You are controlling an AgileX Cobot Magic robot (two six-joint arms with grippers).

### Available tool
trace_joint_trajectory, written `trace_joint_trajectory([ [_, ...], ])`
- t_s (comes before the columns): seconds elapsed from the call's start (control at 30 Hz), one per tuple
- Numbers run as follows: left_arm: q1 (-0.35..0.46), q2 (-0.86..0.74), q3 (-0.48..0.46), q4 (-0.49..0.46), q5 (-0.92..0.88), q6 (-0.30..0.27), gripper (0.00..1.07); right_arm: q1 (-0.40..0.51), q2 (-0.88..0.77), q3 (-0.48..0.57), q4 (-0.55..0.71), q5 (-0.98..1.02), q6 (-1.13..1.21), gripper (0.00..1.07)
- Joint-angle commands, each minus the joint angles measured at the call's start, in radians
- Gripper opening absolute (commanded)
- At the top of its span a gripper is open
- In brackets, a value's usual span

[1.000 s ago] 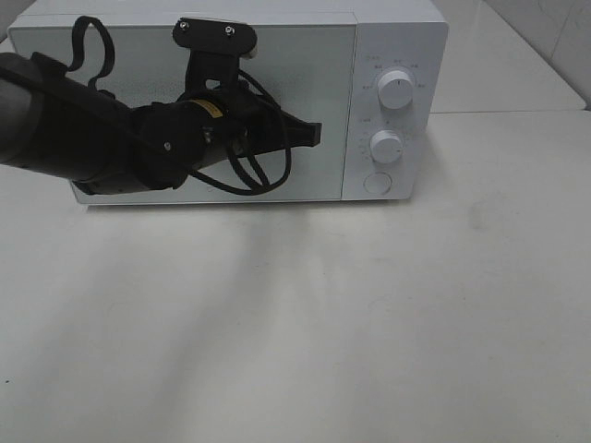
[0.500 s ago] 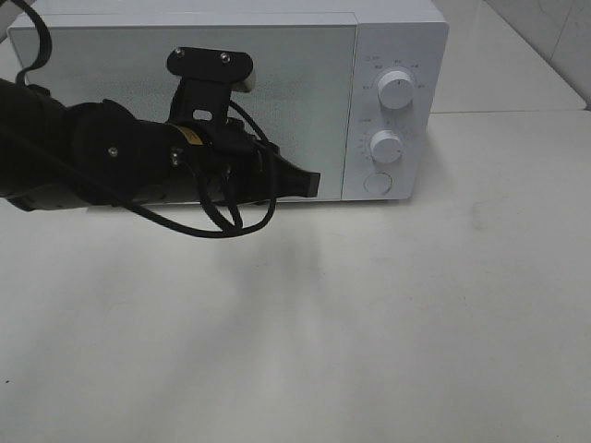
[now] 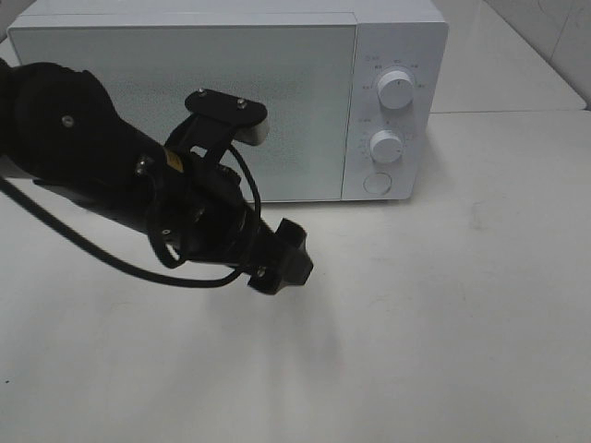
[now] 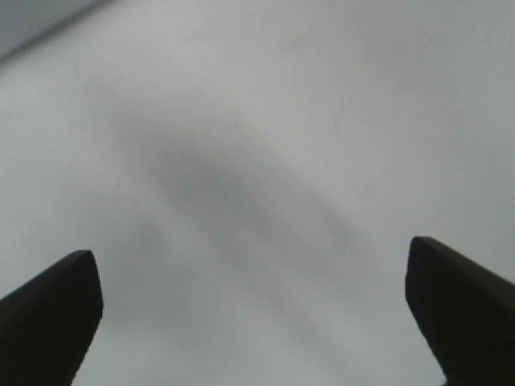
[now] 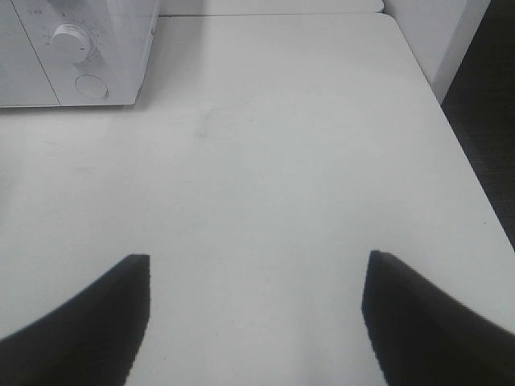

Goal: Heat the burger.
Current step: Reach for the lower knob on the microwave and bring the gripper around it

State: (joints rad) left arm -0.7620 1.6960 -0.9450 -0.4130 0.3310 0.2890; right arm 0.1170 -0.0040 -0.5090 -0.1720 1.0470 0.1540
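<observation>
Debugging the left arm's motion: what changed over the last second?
The left gripper swung down and away from the microwave door, from level with the door's middle to over the table in front, now tilted downward. It took hold of nothing. The door stayed shut, and the knobs look unchanged.

Lab-style mock kitchen, white microwave [image 3: 231,97] with 2 dials [image 3: 395,92], plain white tabletop [image 3: 443,323], black robot arm [image 3: 92,166]

Left gripper [image 3: 284,258] swung down off the microwave [image 3: 305,101] door, now tilted over the table [image 3: 443,305]
</observation>
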Motion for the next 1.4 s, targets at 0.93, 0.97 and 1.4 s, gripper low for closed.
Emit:
trace_joint_trajectory([
  [0.93,0.646,-0.417,0.008,0.159,0.822,-0.146,0.97,-0.005,-0.028,0.001,0.0,-0.007,0.004,0.71],
  [0.97,0.674,-0.46,0.011,0.201,0.842,-0.178,0.97,-0.005,-0.028,0.001,0.0,-0.007,0.004,0.71],
  [1.4,0.709,-0.751,0.011,0.313,0.902,-0.247,0.97,-0.005,-0.028,0.001,0.0,-0.007,0.004,0.71],
])
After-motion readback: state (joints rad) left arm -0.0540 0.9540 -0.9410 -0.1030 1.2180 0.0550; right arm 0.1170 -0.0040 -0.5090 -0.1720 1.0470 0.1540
